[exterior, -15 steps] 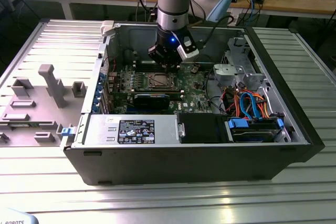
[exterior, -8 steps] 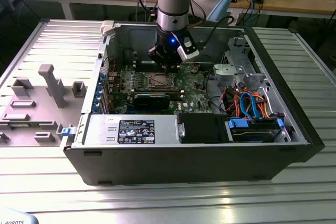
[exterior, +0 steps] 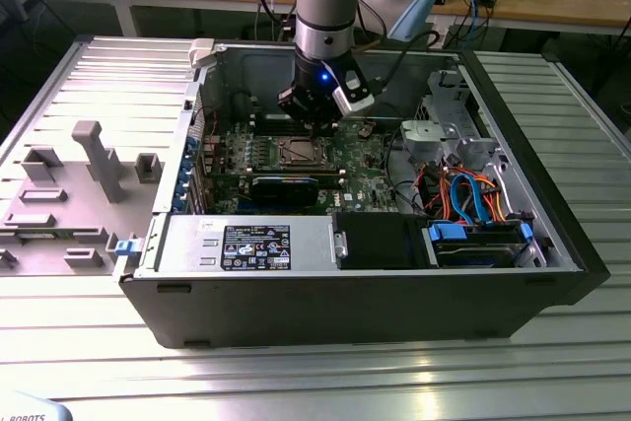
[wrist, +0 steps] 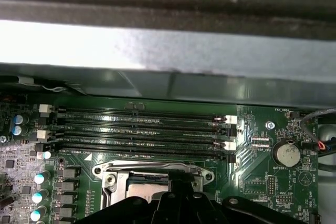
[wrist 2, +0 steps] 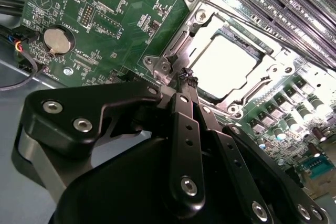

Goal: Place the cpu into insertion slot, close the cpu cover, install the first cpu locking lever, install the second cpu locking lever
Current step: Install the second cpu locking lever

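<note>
The cpu (wrist 2: 228,59) lies flat in the insertion slot (wrist 2: 156,62), its silver top glaring under the light. The cpu cover (wrist 2: 207,22) rests down around it like a frame, the chip showing through its window. A thin metal lever (wrist 2: 176,40) runs along one side of the slot. My gripper (wrist 2: 186,75) is shut, fingertips together with nothing seen between them, right at the slot's edge by that lever. In the exterior view the gripper (exterior: 317,125) hangs just above the slot (exterior: 301,152) inside the open case. The first wrist view shows the cpu (wrist: 147,183) beside the gripper (wrist: 181,182).
Long memory slots (wrist: 142,129) run beside the socket, with the case wall (wrist: 168,51) past them. A coin battery (wrist 2: 56,40) sits on the green board. Drive bays and orange and blue cables (exterior: 473,194) crowd the exterior view's right. A grey fixture plate (exterior: 79,175) lies at the left.
</note>
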`<state>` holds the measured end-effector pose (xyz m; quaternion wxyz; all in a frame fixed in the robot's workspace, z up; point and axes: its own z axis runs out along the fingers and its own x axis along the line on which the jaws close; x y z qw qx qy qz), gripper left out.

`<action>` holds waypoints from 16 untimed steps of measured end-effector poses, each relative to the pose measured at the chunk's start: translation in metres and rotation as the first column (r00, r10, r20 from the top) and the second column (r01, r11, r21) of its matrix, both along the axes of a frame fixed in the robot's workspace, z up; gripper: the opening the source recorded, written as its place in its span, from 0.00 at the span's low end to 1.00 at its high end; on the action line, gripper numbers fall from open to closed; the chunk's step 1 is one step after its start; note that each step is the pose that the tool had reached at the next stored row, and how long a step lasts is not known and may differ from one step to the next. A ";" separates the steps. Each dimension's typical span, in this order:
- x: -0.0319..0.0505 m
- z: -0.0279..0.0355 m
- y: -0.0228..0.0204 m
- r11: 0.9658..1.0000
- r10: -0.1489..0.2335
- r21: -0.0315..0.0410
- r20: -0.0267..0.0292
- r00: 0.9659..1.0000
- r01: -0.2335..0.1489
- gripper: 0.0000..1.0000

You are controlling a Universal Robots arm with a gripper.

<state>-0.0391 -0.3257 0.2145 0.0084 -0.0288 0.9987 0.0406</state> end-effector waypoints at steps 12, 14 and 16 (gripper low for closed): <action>0.0000 0.0021 -0.0010 1.000 0.000 0.000 0.000 1.000 0.000 0.11; 0.0000 0.0023 -0.0010 1.000 0.000 0.000 0.000 1.000 0.000 0.11; 0.0000 0.0024 -0.0011 1.000 0.000 0.000 0.000 1.000 0.000 0.11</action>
